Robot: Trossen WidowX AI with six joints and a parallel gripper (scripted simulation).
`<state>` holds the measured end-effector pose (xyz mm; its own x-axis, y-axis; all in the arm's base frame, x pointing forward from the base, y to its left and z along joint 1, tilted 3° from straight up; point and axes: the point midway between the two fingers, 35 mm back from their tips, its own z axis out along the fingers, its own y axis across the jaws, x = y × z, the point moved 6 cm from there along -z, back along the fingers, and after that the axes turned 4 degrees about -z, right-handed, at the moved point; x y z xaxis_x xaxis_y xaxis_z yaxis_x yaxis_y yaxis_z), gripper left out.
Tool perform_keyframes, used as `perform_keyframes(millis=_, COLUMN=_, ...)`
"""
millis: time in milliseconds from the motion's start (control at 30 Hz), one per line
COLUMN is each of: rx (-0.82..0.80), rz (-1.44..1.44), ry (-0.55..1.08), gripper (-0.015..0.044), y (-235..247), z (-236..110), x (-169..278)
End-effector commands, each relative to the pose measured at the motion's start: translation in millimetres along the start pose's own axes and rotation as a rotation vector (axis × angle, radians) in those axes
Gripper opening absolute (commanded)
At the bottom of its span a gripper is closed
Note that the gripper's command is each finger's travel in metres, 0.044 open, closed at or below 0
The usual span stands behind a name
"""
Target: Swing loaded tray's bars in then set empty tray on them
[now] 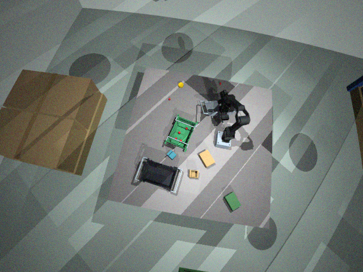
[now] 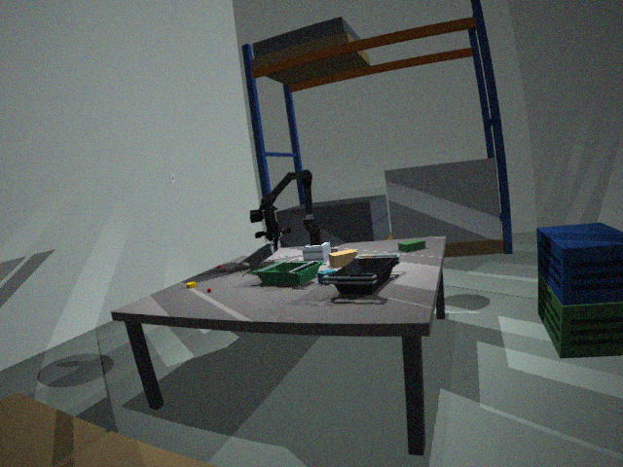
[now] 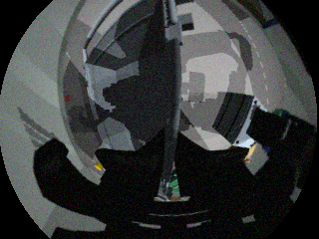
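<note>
The green tray (image 1: 182,132) (image 2: 287,275) stands on the table with several small red blocks inside. Its two pale wire bars lie across its top near the ends. The empty grey tray (image 1: 212,106) (image 2: 258,257) (image 3: 127,85) is tilted, its end at the arm raised and its other end low, near the table top. A wire bar (image 1: 202,107) sticks out at that low end. My gripper (image 2: 274,245) (image 3: 167,130) is shut on the grey tray's wall, which runs between the fingers in the wrist view. In the top view the arm hides the fingertips.
A black tray (image 1: 158,174) (image 2: 363,277) has wire bars out at its ends. Near it are a blue block (image 1: 171,154), an orange block (image 1: 206,158) and a small orange box (image 1: 193,174). A green block (image 1: 232,201) and a yellow piece (image 1: 180,84) lie farther off.
</note>
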<state>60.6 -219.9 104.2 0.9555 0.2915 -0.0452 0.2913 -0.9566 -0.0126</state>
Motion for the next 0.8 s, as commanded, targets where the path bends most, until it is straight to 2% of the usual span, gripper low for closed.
perform_keyframes(millis=0, rx=-0.031, rz=0.007, ry=0.0, gripper=0.0, y=18, z=-16, x=-1)
perform_keyframes(millis=767, rx=-0.036, rz=0.007, ry=0.0, gripper=0.0, y=83, z=-80, x=-4)
